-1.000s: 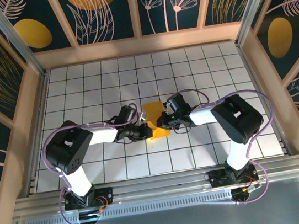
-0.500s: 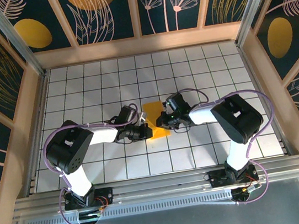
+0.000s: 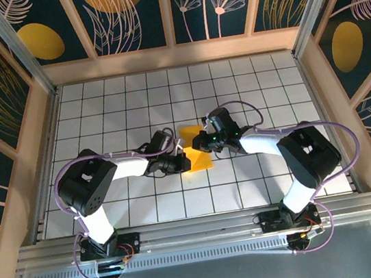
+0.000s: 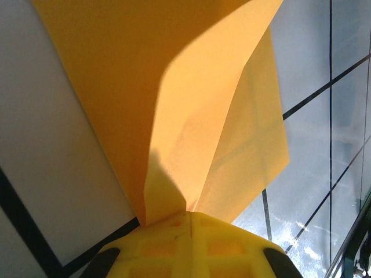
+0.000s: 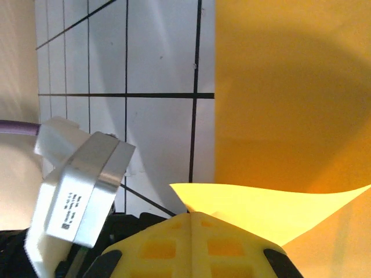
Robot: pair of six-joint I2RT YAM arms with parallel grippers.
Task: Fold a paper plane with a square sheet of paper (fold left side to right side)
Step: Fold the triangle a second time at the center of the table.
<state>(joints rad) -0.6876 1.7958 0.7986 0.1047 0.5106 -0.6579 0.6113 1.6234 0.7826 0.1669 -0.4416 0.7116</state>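
While the white tiled table with black grid lines is carrying the scene inside dark blue wall panels painted with yellow ovals, the white-and-black left arm and right arm are reaching inward and nearly meeting at its centre. Between them the thin orange-yellow square sheet of paper is sitting on the middle tiles, partly raised, one layer curling over another. The yellow-fingered left gripper is clamping shut on a raised part of the sheet, and the yellow-fingered right gripper is likewise pinching shut on a lifted flap while the rest is lying flat beyond it. The step in hand is probably bringing the left side across onto the right. Doing it well is likely calling for one pinch to act as a steady anchor while the other is travelling in a low arc, so that edge is meeting edge before any crease is pressed; pulling apart is risking a tear or a skewed fold. Crowding is the main hindrance: a grey box-shaped module is sitting just beside the right gripper, and a purple cable is trailing near it.
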